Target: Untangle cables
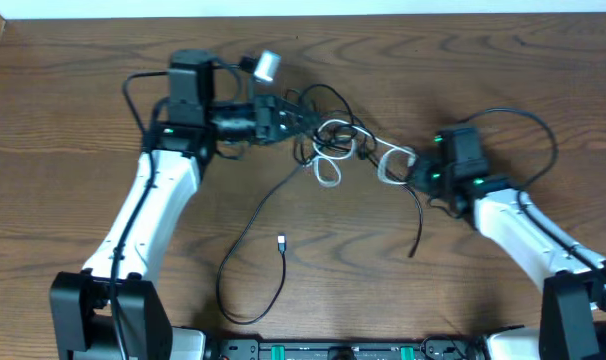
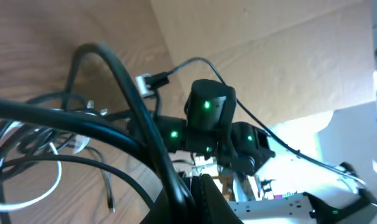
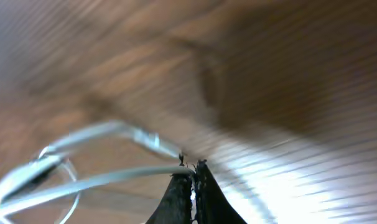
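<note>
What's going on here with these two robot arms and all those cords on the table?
Two robot arms are working on a tangle of cables on a wooden table. The left pincer is closed on the black cables at one side of the bundle, and the right pincer is closed on the white cable at the other side. The knot between them is not undone, and a loose black cord trails toward the front edge.

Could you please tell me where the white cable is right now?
In the overhead view, the white cable lies looped between the grippers: beside the black cables at the left gripper, its other end pinched in the right gripper.
</note>
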You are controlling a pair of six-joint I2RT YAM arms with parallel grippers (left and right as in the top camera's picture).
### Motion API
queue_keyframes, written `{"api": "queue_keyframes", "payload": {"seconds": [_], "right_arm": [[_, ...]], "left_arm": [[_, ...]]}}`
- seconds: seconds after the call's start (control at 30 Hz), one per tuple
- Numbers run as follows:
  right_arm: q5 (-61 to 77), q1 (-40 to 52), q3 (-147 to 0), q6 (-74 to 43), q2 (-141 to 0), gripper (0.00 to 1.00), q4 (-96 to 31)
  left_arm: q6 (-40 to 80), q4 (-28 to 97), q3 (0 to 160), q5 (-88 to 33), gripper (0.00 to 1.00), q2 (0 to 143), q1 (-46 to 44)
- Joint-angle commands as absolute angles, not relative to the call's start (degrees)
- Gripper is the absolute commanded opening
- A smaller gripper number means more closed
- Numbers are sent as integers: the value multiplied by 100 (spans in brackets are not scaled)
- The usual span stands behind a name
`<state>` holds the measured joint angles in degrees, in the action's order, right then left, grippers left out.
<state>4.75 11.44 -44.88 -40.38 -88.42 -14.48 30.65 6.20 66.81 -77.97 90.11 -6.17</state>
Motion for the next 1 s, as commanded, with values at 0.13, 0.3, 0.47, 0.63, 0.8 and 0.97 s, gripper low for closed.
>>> {"api": "queue_keyframes", "payload": {"seconds": [0.13, 0.3, 0.47, 0.63, 0.8, 0.97], "right_arm": [[1109, 366, -4523, -3236, -8396, 1, -1481], [469, 368, -4523, -2829, -8029, 1, -1625], [2593, 392, -4521, -1767, -7723, 14, -1122], [4591, 554, -4521, -537, -7815, 35, -635], [5876, 886, -4521, -257, -7970, 34, -622], [5500, 1669, -4521, -252, -7983, 34, -587]], "left_arm": [[3070, 587, 6761, -8143, 8, 8862, -281], [3052, 587, 6759, -8145, 8, 8862, -285], [3059, 591, 6759, -8147, 7, 8862, -368], [3371, 587, 6759, -8149, 8, 8862, -530], [3765, 587, 6759, -8134, 7, 8862, -561], [4383, 587, 6759, -7697, 8, 8862, -561]]}}
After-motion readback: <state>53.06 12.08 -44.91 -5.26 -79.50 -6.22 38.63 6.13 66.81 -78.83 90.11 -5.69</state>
